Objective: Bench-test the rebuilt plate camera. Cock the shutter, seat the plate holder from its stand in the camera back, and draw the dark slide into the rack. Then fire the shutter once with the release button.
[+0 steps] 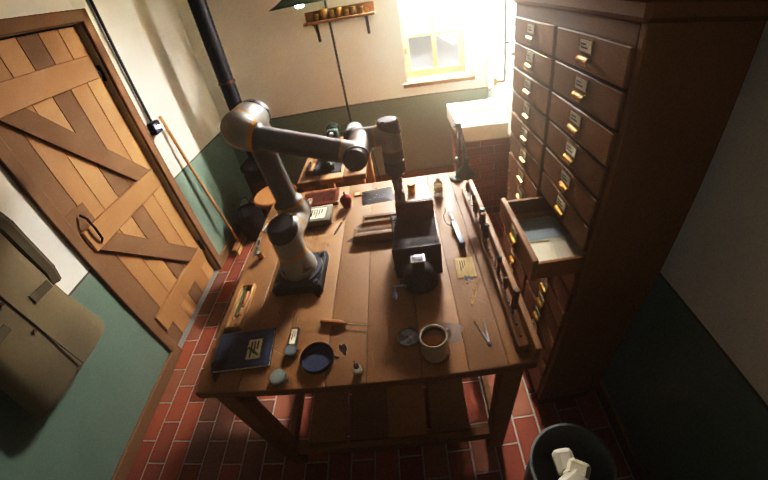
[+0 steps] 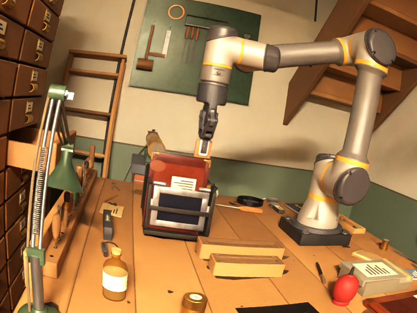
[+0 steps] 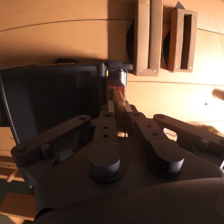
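The plate camera (image 2: pixel 177 196) stands in the middle of the workbench (image 1: pixel 391 283), its back toward the second side camera. A red plate holder (image 2: pixel 181 174) sits in the camera back behind a framed glass panel. A small tan tab, the dark slide's handle (image 2: pixel 203 148), sticks up above the holder's top edge. Two wooden slotted blocks lie on the bench behind the camera: the stand (image 2: pixel 240 248) and the rack (image 2: pixel 246 265). From the wrist camera the handle (image 3: pixel 119 109) rises between my fingers. My gripper (image 2: pixel 206 140) points straight down over the camera back and is closed on the dark slide's handle.
An open cabinet drawer (image 1: pixel 541 240) juts out beside the bench. A mug (image 1: pixel 434 342), a tool rack (image 2: pixel 69 216), a green lamp (image 2: pixel 52 174), a bottle (image 2: pixel 114 275) and a red bulb (image 2: pixel 345 288) sit around the bench. My arm's base (image 2: pixel 314 231) stands at the bench's other side.
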You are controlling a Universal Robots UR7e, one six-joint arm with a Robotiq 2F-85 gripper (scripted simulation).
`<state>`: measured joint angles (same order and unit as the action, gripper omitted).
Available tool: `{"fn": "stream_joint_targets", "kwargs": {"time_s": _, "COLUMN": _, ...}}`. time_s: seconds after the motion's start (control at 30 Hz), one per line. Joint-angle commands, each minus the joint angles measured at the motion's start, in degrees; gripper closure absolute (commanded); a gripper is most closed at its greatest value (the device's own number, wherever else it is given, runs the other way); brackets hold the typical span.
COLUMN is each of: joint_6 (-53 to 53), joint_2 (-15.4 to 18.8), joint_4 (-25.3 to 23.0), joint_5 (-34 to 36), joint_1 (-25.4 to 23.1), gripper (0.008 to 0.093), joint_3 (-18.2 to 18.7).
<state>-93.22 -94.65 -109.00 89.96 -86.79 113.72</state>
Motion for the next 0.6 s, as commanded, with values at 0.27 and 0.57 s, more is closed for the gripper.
{"fn": "stream_joint_targets", "kwargs": {"time_s": 0.27, "joint_6": 0.0, "joint_2": -0.4, "joint_4": 1.1, "joint_5": 0.2, "joint_1": 0.0, "gripper": 0.0934, "joint_3": -0.9}}
{"fn": "stream_joint_targets", "kwargs": {"time_s": 0.57, "joint_6": 0.0, "joint_2": -1.0, "joint_4": 3.3, "joint_5": 0.2, "joint_1": 0.1, "gripper": 0.0934, "joint_3": -2.6}}
